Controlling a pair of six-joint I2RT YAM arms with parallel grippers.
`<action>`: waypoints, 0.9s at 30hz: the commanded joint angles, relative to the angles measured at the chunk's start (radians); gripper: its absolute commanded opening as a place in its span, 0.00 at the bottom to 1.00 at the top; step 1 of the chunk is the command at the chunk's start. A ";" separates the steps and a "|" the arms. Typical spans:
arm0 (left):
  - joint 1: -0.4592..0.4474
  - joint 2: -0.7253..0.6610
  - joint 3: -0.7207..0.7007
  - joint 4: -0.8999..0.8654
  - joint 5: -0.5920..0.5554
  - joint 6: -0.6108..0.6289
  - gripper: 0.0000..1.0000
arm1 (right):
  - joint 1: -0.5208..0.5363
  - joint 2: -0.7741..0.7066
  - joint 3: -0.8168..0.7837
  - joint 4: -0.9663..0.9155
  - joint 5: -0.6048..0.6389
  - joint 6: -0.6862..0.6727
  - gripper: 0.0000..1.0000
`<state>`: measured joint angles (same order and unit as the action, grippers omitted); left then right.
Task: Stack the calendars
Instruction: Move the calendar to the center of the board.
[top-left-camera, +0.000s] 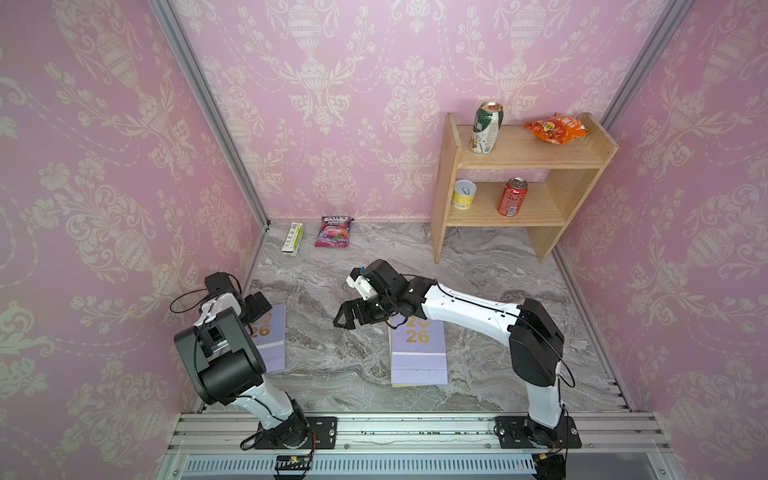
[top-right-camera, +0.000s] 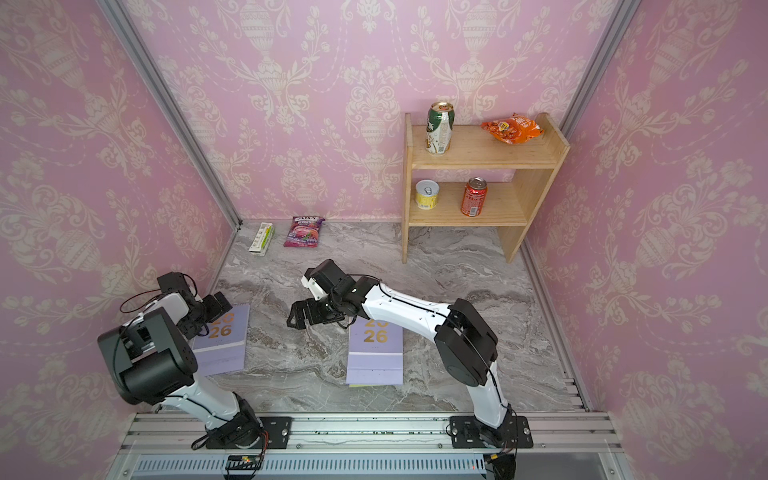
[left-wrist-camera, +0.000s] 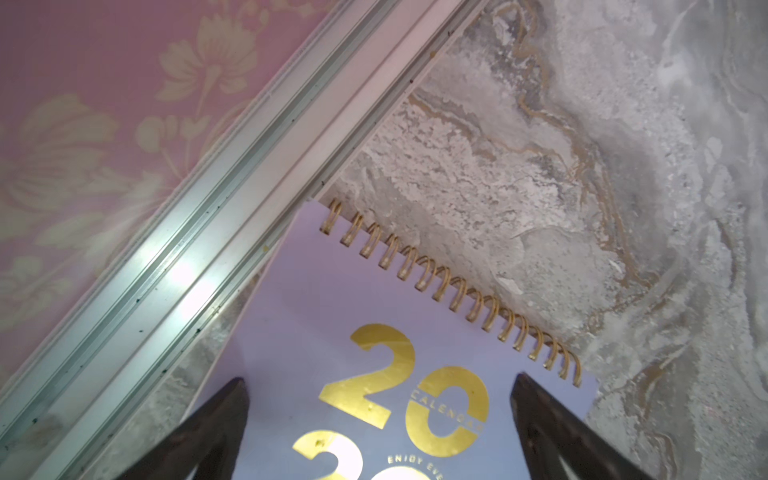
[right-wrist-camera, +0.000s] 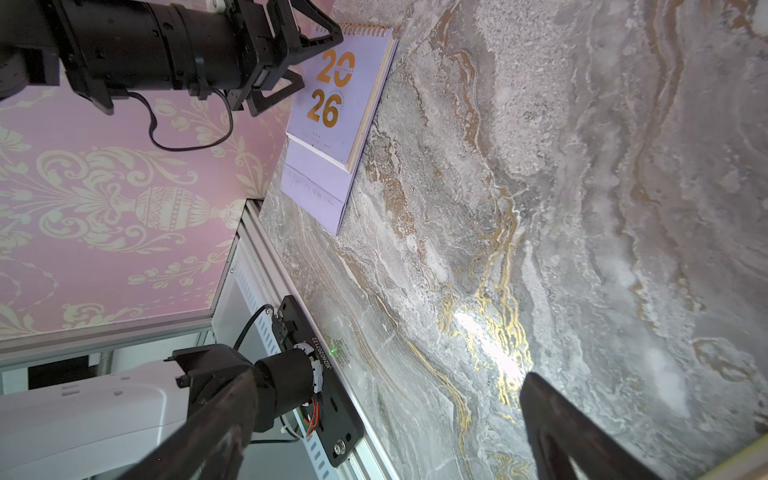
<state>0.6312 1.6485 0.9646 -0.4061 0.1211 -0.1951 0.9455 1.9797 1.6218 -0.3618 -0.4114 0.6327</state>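
Hovering with the left gripper (left-wrist-camera: 379, 378) spread wide and empty, just above the lilac calendar (left-wrist-camera: 316, 291). Seeing the gold "20" of its cover directly between the fingertips (left-wrist-camera: 224, 415), the spiral binding (left-wrist-camera: 453, 291) just ahead of them, and the aluminium rail (left-wrist-camera: 187, 270) running close along one side.

Carrying nothing in the right gripper (top-left-camera: 341, 316) either. Hanging with jaws fully apart over bare marble table (right-wrist-camera: 582, 208), pointing across at the left arm, with the second lilac calendar (top-left-camera: 417, 357) lying just behind it and partly under its wrist. Noting a yellow-green sliver (top-left-camera: 405, 385) at that calendar's edge farthest from the claw. Probably looking at another calendar underneath, so judging this the pile to build on.

Expecting trouble mainly from flatness:
- Coming straight down risks sliding over the cover or pinching only the top leaves, leaving the pages fanning and the folded base dragging.
- Descending on the rail side risks catching a finger on the rail, with so little room there.
- Closing too near the far edge risks snagging the wire loops.
- Carrying the calendar across risks brushing the right arm, which is reaching into the same middle ground.
- Setting it down skewed risks tipping the pile off its spiral ridge.
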 joint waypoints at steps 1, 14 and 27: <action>0.026 0.016 -0.028 0.019 -0.048 0.033 0.99 | 0.007 0.013 0.024 -0.016 0.005 0.011 1.00; -0.001 0.069 -0.030 -0.001 -0.024 0.014 0.99 | 0.008 0.017 0.017 -0.009 0.000 0.014 1.00; -0.069 0.092 -0.024 -0.016 -0.041 -0.021 0.99 | -0.001 -0.009 -0.012 -0.006 0.013 0.013 1.00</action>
<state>0.5816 1.7027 0.9539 -0.3443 0.0864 -0.1978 0.9470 1.9858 1.6211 -0.3645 -0.4110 0.6327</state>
